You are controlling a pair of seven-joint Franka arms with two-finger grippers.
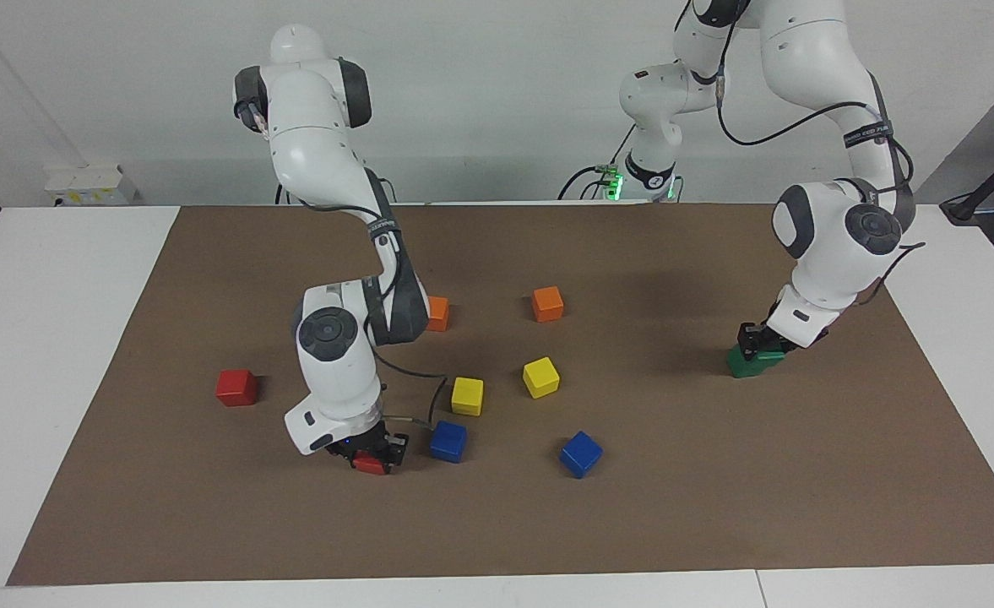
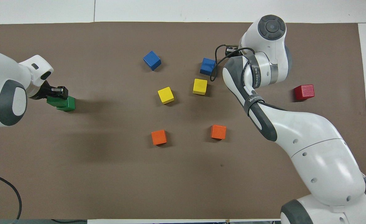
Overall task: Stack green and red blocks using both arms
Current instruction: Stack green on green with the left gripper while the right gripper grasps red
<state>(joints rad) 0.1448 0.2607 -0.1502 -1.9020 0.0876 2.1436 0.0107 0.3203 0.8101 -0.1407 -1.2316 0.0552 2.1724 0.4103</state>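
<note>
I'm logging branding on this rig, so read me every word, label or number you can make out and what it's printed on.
"WANJEED": partly readable on the black strap around the right arm in the overhead view; the last letters are uncertain.
White lettering on the strap around the left arm in the facing view: too small to read.
The blocks and the brown mat carry no text.
</note>
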